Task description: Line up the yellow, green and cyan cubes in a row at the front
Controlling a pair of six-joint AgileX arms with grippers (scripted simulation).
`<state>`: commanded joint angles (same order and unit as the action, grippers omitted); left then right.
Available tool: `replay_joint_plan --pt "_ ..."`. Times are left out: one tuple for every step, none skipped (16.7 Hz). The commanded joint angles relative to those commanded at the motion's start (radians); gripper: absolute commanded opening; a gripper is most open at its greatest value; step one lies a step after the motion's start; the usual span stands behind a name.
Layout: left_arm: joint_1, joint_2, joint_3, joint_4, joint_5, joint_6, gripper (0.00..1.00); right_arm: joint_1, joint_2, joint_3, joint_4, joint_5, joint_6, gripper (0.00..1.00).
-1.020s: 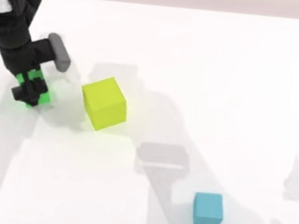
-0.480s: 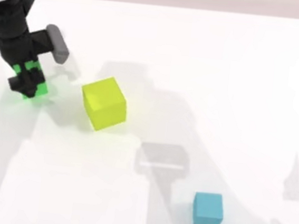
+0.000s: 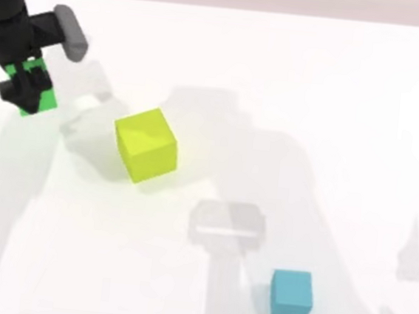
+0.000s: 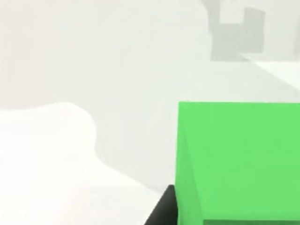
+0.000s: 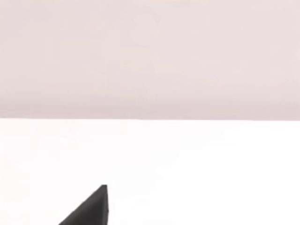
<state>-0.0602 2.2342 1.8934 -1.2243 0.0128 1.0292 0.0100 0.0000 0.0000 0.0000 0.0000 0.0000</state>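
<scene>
— Where do we have the green cube (image 3: 32,89)?

— In our left gripper (image 3: 25,87), out at ten o'clock from the table's (image 3: 289,98) middle, near the top view's left edge. The dark fingers (image 3: 17,92) are clamped on it from two sides, and its green face fills the lower right of the left wrist view.

— Which way does it point?

— A cube has no long axis to speak of; from above its edges sit slightly skewed to the table's edges. How high it hangs, we cannot tell.

— And the others?

— The yellow cube (image 3: 145,144) rests at about nine o'clock from the middle, turned a little, one corner toward six. The cyan cube (image 3: 290,293) sits at five o'clock — squarer to the table, well apart from the yellow one.

— Our right gripper (image 5: 89,210)?

— Only a dark sliver shows in its wrist view, so its grip we cannot tell.
</scene>
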Motion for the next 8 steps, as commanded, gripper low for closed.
replay_joint_plan --pt "-0.006 0.003 -0.002 0.003 0.0 0.002 0.0 0.0 0.0 0.0 0.0 0.0 0.0 1.0" --pt "-0.008 0.003 -0.003 0.003 0.0 0.001 0.0 0.0 0.0 0.0 0.0 0.0 0.0 1.0" --pt "-0.019 -0.001 -0.007 0.004 -0.001 -0.004 0.0 0.0 0.0 0.0 0.0 0.0 0.0 1.0" --pt "-0.042 -0.009 -0.016 0.006 -0.001 -0.014 0.0 0.0 0.0 0.0 0.0 0.0 0.0 1.0" --pt "-0.075 -0.019 -0.029 0.009 -0.001 -0.028 0.0 0.0 0.0 0.0 0.0 0.0 0.0 1.0" --pt "-0.117 -0.034 -0.046 0.013 -0.002 -0.047 0.0 0.0 0.0 0.0 0.0 0.0 0.0 1.0" --pt "-0.166 -0.051 -0.067 0.017 -0.003 -0.07 0.0 0.0 0.0 0.0 0.0 0.0 0.0 1.0" --pt "-0.222 -0.07 -0.092 0.023 -0.003 -0.096 0.0 0.0 0.0 0.0 0.0 0.0 0.0 1.0"
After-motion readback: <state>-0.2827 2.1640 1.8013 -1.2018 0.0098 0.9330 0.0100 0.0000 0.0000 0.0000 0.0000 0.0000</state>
